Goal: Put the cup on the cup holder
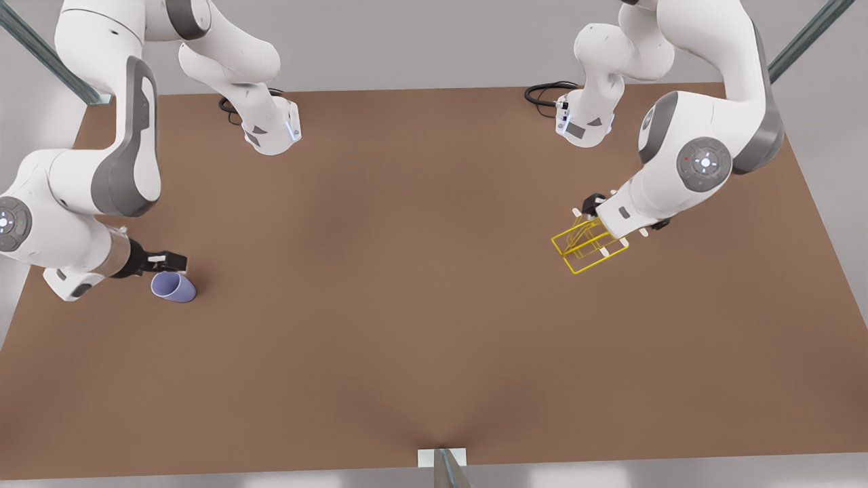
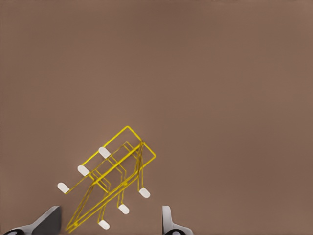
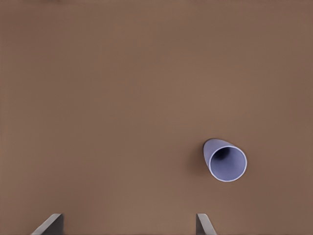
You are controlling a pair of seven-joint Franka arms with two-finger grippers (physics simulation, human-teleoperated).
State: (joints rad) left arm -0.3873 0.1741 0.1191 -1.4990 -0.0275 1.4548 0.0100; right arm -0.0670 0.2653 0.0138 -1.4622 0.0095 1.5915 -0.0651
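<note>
Brown tabletop (image 1: 407, 305) carried the lavender cup (image 1: 173, 287) at the front view's left, and the right gripper (image 1: 169, 261) hovered just beside it with fingers (image 3: 49, 224) spread wide. At the front view's right the yellow cup holder (image 1: 588, 245) stood under the left gripper (image 1: 597, 207), whose fingers (image 2: 168, 223) were also spread apart, around the rack's nearer wires.

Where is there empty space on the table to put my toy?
The wide middle of the table, between the cup and the cup holder, is bare. It is crowded by the right tool near the cup, and by the left tool over the holder.
</note>
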